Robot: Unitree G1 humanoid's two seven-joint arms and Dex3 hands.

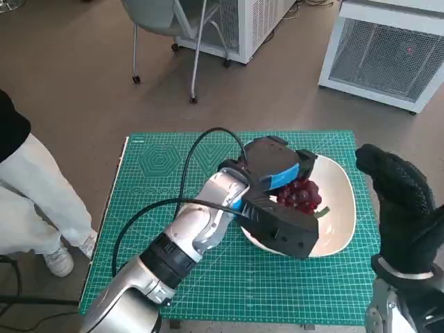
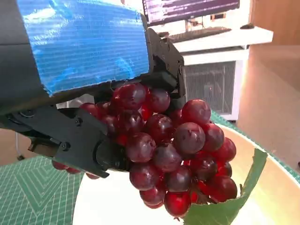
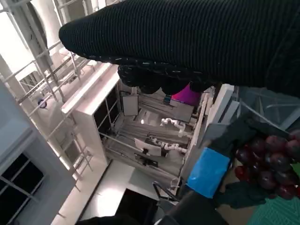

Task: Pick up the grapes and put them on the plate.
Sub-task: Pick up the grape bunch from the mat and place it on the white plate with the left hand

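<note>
Grapes (image 1: pixel 300 195): dark red bunch, held in the left hand (image 1: pixel 277 201) directly over the plate (image 1: pixel 340 208). Whether the lowest berries already touch the plate surface cannot be told from these views.

Nearest the head camera, the left forearm rises diagonally from the table's near-left edge toward the plate. The left hand's black fingers (image 2: pixel 79 140) close around the bunch from both sides; the blue-taped back sits above it. In the left wrist view the bunch (image 2: pixel 173 145) hangs below and just ahead of the palm, long axis running downward from the gripped top to a narrower tip. A green leaf (image 2: pixel 225 201) sits at that lower end, over the pale plate.

Relation that matters: grapes lie under the left hand, plate under the grapes. Judgement: only a short lowering and release seems left.

The right hand (image 1: pixel 402 201), gloved, is raised beside the plate's right edge, apart from it, holding nothing, fingers loosely spread.

Farther off: green cutting mat (image 1: pixel 159 166) under the plate; beyond the table, a chair base (image 1: pixel 173 55) and white cabinets (image 1: pixel 388 55).
</note>
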